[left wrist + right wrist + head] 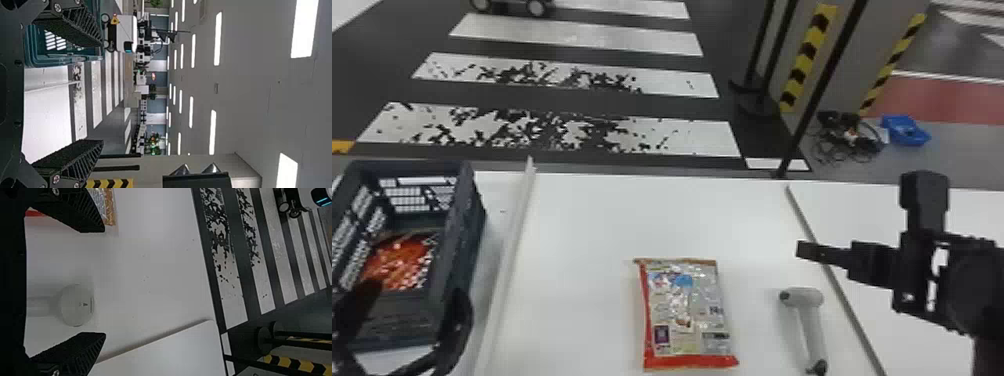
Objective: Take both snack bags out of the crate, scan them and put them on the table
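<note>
Well, the coming move seems to turn on how the scanner (813, 330) lies from the right claw (104, 282): in the head view it sits to the left of that claw, and in the right wrist view its rounded head shows in the gap between the two spread fingers. Its long axis runs away from the robot, handle end near, head end far, so I'd judge that the claw wants to close across the handle. The right arm is plainly the nearer one; the left claw (102, 92), also spread and empty, is over by the crate (473, 250)

The snack bag (684, 315) is flat on the surface (582, 225), just left of the scanner and apart from it, its long side running roughly the same way. It looks shiny and creased, a pale, busily printed panel facing up, with red along its near end and left side and a tan strip at the far end. That gloss might throw a reader off. The second bag (399, 260), orange-red and glinting, lies inside the crate and would be a later job, probably for the left arm
</note>
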Tool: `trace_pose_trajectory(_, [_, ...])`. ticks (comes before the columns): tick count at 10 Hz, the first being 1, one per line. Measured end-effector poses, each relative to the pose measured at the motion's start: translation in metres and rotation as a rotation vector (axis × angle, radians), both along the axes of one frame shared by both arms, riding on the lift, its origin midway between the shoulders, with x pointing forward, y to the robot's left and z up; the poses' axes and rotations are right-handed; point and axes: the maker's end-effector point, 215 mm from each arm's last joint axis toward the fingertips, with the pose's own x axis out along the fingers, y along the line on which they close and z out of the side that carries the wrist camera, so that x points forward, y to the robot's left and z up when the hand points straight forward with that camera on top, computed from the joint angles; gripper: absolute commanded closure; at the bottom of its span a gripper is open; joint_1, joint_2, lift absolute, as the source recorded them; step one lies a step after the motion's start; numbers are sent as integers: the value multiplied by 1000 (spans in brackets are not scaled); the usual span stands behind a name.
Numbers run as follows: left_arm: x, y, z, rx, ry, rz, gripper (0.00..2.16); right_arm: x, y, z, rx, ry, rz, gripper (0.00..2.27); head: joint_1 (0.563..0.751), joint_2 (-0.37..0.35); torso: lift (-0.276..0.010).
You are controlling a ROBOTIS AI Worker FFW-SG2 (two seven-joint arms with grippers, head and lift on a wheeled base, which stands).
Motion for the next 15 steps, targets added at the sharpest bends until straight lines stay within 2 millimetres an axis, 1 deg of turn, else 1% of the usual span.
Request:
trace_pose_trajectory(1, [0, 0, 1, 0, -1, 0, 124, 8, 15, 5, 12, -16, 12, 56, 695, -119, -91])
trace_pose_trajectory(2, [-1, 0, 0, 1, 0, -1, 124, 15, 36, 8, 40, -28, 33, 60, 695, -86, -91])
trace_pose_trajectory(3, [-3, 0, 0, 2, 2, 0, 124, 16, 56, 6, 71, -28, 56, 63, 695, -54, -91])
trace_pose_trajectory(5, [-4, 2, -1, 5, 3, 1, 124, 9, 95, -4, 133, -11, 114, 63, 695, -7, -91])
trace_pose_trajectory(7, [-3, 2, 0, 5, 2, 2, 124, 0, 123, -13, 161, 9, 170, 66, 695, 38, -91])
trace_pose_trajectory(9, [-4, 2, -2, 5, 6, 2, 124, -7, 136, -21, 168, 28, 198, 46, 695, 61, -91])
trace_pose_trajectory(12, [-2, 3, -4, 5, 9, 3, 124, -35, 150, -46, 190, 91, 228, 46, 695, 84, -91])
trace_pose_trajectory(15, [-1, 3, -7, 3, 12, 4, 124, -60, 160, -68, 209, 145, 246, 76, 695, 100, -91])
